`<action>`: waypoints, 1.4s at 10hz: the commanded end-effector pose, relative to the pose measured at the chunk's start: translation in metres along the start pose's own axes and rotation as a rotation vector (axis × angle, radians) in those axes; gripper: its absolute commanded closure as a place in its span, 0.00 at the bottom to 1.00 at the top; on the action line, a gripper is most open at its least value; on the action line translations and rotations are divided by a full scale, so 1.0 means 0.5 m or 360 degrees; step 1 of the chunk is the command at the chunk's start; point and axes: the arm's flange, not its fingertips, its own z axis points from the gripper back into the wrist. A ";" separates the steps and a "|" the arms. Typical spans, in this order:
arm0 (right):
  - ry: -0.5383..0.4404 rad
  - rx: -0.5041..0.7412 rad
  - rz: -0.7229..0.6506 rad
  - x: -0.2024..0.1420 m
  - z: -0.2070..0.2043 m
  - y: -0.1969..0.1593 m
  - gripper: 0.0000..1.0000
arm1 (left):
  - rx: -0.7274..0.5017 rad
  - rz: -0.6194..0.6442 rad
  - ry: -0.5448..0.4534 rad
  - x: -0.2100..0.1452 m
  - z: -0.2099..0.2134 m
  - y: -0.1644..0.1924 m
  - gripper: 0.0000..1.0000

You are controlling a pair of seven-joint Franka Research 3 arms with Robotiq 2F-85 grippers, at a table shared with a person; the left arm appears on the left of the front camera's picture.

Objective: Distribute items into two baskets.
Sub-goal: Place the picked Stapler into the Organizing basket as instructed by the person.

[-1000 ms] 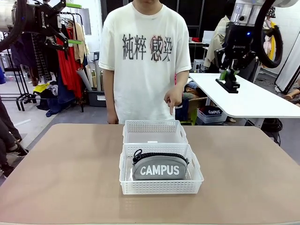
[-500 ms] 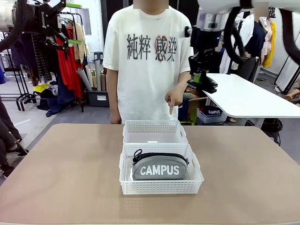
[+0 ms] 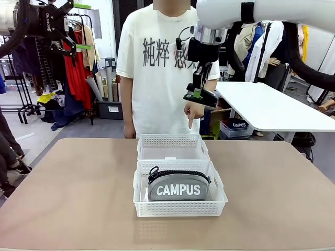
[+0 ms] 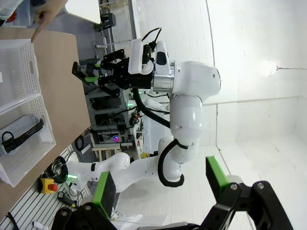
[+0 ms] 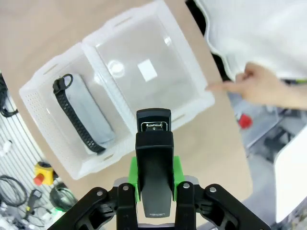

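Grey pouch [image 3: 178, 186] already lies in the near basket [image 3: 179, 208], so you have only the black stapler [image 5: 154, 167] left, pinched between the right fingers [image 3: 198, 95] high above the empty far basket [image 3: 172, 141] the person's hand [image 3: 193, 110] points at, while the left fingers [image 4: 158, 184] hang spread, holding nothing.

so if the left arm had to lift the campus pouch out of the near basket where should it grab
Probably across the pouch's narrow width at mid-length, coming straight down from above. It lies lengthwise in the near basket, zipper side up, and the basket walls block any side approach. The soft fabric top should pinch easily between the pads.
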 end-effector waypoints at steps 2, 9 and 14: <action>-0.0111 0.0034 0.0247 -0.009 -0.020 0.026 1.00 | -0.0015 0.0007 0.0003 -0.004 0.001 -0.005 0.00; -0.0065 0.0012 0.0207 0.015 -0.026 0.021 1.00 | -0.0015 0.0007 0.0003 -0.004 0.001 -0.005 0.00; -0.0018 0.0044 0.0385 0.057 -0.129 0.026 1.00 | -0.0015 0.0007 0.0003 -0.004 0.001 -0.005 0.00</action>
